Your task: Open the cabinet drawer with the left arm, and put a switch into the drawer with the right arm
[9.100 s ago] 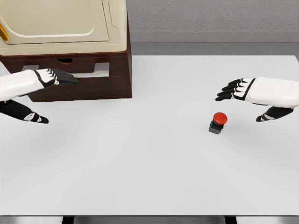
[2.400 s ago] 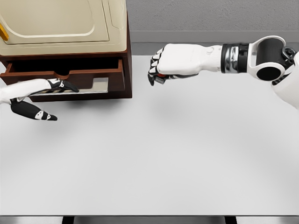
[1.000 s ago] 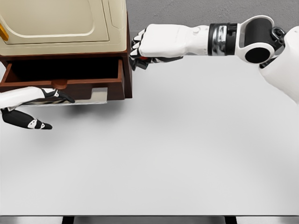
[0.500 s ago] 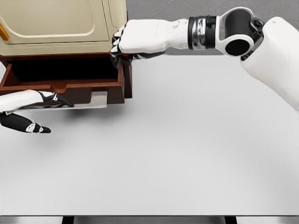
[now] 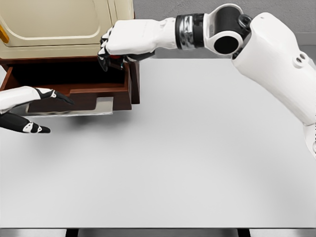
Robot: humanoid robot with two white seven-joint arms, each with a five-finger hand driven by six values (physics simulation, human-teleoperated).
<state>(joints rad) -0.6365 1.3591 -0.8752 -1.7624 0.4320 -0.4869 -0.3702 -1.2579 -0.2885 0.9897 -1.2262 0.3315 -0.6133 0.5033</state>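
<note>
The dark wooden cabinet [image 5: 135, 79] stands at the back left of the table, its drawer [image 5: 79, 90] pulled out and its inside dark. My right hand [image 5: 112, 50] reaches across from the right and hovers over the drawer's right end. Its fingers are curled into a fist; the switch is hidden inside the fist. My left hand [image 5: 43, 109] hangs just in front of the drawer's left half, fingers spread, holding nothing and not gripping the front panel.
A cream-coloured appliance [image 5: 64, 24] sits on top of the cabinet, close above my right hand. The white table [image 5: 197, 158] stretches to the front and right. A grey wall runs behind it.
My right hand, fist still shut, has moved left from the cabinet's corner to above the open drawer. My left hand has drawn slightly left, still at the drawer front.
</note>
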